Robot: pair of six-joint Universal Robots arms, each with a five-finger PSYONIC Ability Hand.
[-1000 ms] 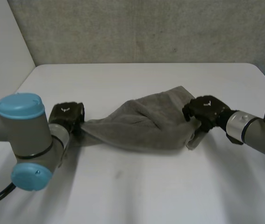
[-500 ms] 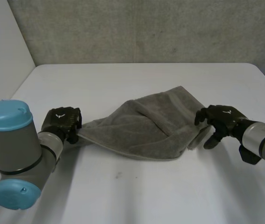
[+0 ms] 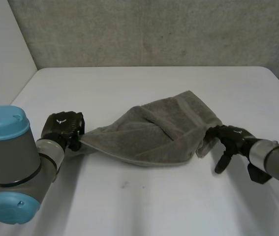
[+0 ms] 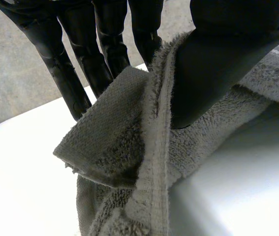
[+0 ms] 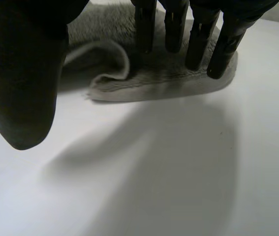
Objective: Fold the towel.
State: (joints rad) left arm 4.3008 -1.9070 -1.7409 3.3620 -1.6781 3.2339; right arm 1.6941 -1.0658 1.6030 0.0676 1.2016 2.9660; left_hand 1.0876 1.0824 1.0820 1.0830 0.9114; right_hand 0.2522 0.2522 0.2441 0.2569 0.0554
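A grey towel (image 3: 154,132) lies bunched across the middle of the white table (image 3: 144,196). My left hand (image 3: 63,129) is at the towel's left corner, and in the left wrist view that corner (image 4: 124,137) is pinched between its thumb (image 4: 218,69) and fingers (image 4: 75,64). My right hand (image 3: 230,140) is just off the towel's right end, fingers spread and straight, holding nothing. From the right wrist, the towel's edge (image 5: 154,81) lies on the table below the fingertips (image 5: 198,44), and the thumb (image 5: 23,78) stands well apart.
A grey wall (image 3: 154,29) runs behind the table's far edge. Bare table surface stretches in front of the towel and on both sides of it.
My right hand has let go of the towel's right end, opened, and drawn back to the right and nearer. The towel has settled lower. My left hand has slid a little leftward, keeping the corner.
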